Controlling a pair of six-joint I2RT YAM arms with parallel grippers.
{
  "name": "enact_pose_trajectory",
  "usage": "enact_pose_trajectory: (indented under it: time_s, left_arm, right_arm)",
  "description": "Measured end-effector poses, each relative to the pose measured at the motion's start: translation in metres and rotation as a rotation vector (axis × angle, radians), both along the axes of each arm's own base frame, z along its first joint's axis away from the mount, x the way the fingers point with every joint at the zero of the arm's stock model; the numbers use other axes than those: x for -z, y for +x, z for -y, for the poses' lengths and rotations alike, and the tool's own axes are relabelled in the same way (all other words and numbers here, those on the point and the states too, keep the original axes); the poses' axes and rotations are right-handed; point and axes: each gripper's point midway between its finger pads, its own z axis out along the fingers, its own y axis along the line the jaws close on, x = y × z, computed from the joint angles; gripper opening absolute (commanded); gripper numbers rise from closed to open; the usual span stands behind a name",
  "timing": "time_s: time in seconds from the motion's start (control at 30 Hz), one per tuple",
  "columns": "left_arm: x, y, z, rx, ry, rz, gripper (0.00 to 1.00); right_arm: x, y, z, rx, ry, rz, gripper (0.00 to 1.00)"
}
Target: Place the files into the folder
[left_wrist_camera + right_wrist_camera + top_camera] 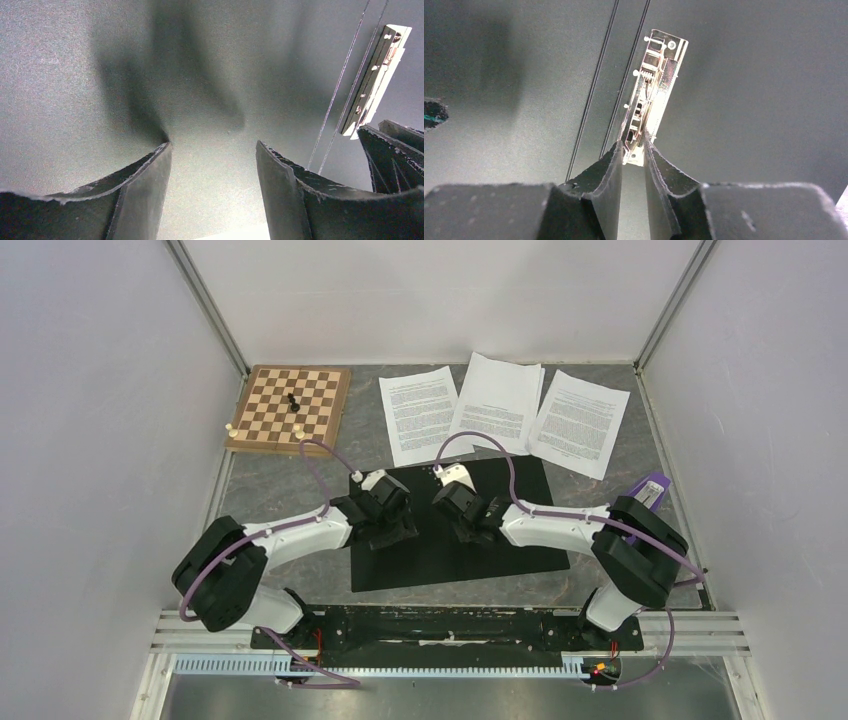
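The files [497, 403] lie just beyond the open folder [440, 560], long axes pointing away, nearer the right gripper [631, 147], which is almost closed astride the clip [656, 85], grip unclear, while the left gripper [214, 145] gapes empty.

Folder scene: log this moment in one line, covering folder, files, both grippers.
folder open, black inside up | files beyond it, not inserted | left gripper open over folder | right gripper narrow, tips flanking metal clip, grip unclear
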Motion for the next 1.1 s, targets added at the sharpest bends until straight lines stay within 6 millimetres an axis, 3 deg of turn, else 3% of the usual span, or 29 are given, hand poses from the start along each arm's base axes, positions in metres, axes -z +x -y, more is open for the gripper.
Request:
enact_pose_trajectory:
  time_s: [0.8, 1.1]
  left_arm:
    - [0.001, 0.010, -0.020, -0.073, -0.017, 0.005, 0.70]
    - [0.001, 0.012, -0.022, -0.082, -0.028, 0.007, 0.70]
  right_arm:
    - [-0.002, -0.008, -0.020, -0.035, 0.080, -0.055, 0.23]
    - [0.007, -0.010, -0.022, -0.031, 0.069, -0.075, 0.16]
